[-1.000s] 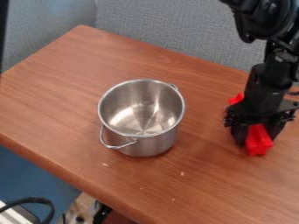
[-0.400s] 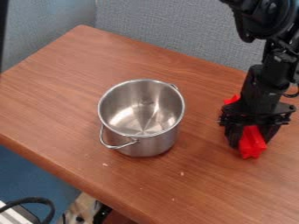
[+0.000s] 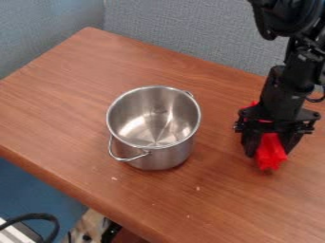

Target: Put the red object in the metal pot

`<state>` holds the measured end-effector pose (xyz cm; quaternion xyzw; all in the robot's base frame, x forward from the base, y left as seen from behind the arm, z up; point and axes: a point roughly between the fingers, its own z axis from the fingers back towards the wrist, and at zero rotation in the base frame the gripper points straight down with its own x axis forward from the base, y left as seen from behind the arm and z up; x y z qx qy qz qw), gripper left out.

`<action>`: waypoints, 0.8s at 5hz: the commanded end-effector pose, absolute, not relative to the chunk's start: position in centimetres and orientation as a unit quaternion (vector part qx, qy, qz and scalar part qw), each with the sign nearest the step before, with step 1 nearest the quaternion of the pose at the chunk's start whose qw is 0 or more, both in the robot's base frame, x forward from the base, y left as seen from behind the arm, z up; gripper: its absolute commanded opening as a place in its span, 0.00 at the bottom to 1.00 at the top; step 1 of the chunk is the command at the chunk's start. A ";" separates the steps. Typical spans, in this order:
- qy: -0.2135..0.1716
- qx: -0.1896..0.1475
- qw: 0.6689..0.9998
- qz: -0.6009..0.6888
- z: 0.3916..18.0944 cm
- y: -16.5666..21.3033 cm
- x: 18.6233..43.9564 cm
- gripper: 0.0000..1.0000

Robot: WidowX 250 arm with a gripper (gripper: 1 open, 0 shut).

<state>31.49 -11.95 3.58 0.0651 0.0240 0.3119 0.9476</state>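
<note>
Dark, angular and jointed at the fingers (image 3: pixel 250 143). Lowered to either side of the red object (image 3: pixel 271 154); cannot tell whether clenched on it or merely astride it. Bright red, smooth as plastic, narrow and straight-edged, but mostly hidden by black parts. Seen between and below the fingers, with a bit of red showing behind them too, on the right part of the counter (image 3: pixel 152 211). Outside the metal pot (image 3: pixel 154 159), well apart from it. Shiny and round at the pot, with straight steel walls, a rolled rim and a thin wire handle. Warm brown, faintly grained underneath; grey and fabric-like at the panel (image 3: pixel 178 36) behind.
</note>
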 end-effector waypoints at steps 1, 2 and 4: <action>-0.016 0.043 0.948 0.315 7.6 -11.5 32.5 0.00; -0.012 0.052 0.949 0.310 8.2 -11.3 32.1 0.00; -0.010 0.083 0.951 0.297 10.2 -10.2 31.0 0.00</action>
